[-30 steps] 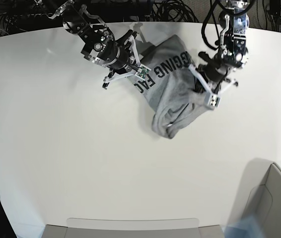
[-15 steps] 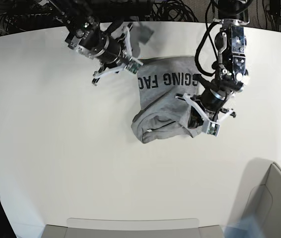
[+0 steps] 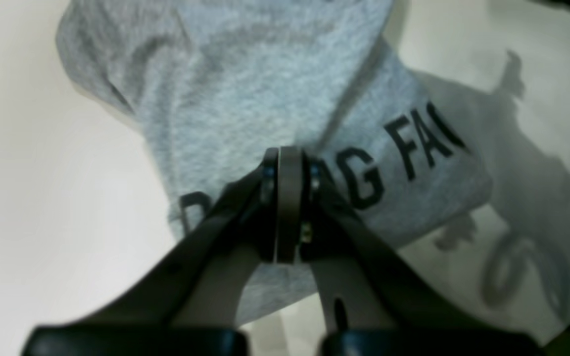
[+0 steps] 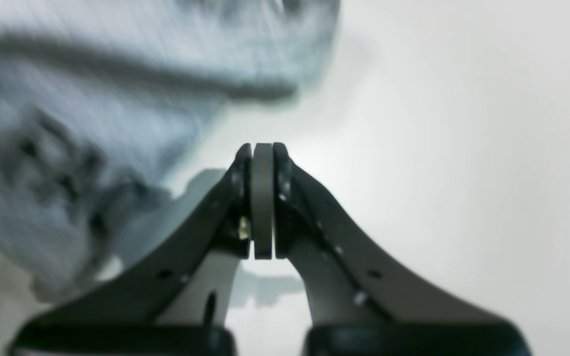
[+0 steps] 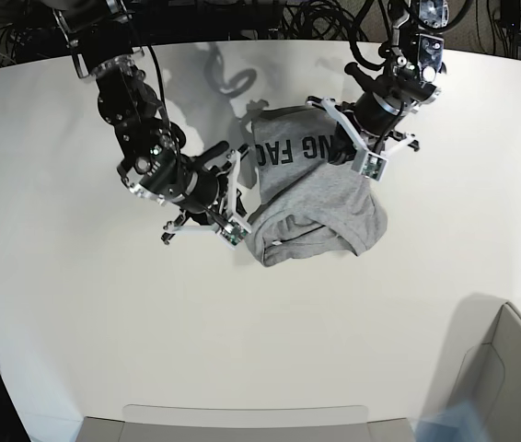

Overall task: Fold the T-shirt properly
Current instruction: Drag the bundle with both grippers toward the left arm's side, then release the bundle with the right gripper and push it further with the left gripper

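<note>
Two grippers are working over a white table (image 5: 76, 304): nearer the camera, the right gripper (image 5: 231, 204) is hovering just beside the crumpled lower edge of the T-shirt (image 5: 320, 198), its jaws pressed together on nothing. Farther back, the left gripper (image 5: 357, 147) is sitting over the shirt's lettered upper edge, jaws likewise closed flat; whether fabric is pinched between them cannot be told.

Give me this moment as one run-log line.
T-shirt: bunched, lettering up, unfolded | left gripper: shut, above shirt's lettered edge | right gripper: shut, empty, beside shirt | table
</note>
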Controlling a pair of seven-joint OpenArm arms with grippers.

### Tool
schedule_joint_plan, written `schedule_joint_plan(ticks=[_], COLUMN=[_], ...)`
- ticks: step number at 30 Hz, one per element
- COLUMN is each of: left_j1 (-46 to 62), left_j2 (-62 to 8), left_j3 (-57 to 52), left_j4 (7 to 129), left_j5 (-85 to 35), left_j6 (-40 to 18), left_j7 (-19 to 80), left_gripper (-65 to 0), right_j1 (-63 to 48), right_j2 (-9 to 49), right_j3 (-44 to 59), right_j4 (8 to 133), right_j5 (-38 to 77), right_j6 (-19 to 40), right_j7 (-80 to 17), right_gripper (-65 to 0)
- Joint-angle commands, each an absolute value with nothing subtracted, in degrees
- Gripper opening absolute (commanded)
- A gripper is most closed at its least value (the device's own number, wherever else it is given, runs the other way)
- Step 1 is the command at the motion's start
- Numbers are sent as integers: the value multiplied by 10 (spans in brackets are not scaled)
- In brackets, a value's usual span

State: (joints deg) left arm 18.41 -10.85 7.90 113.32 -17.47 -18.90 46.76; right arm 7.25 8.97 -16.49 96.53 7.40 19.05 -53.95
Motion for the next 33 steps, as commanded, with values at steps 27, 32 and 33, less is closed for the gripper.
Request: schedule_joint_plan(ticks=[27,32,33], left_j1=[147,90,83], left_j2=[-101,-99,-99], left_j3=[125,125,125], left_j4=[1125,1009,985], left_j5=[-178,-178,-178], left_j6=[-189,-188,-188], left_j7=[394,391,391], left_gripper=[-650,-650,-650], right_j1=[-1,-81,-97], right_j2=[67,89,96], right_j3=[-67,-12,-8], right_j4=[1014,1109,1122], right_j5=[79,79,79], right_j6=[185,188,188], right_j7=[-458,-486,-490], right_gripper=[-650,-650,-650])
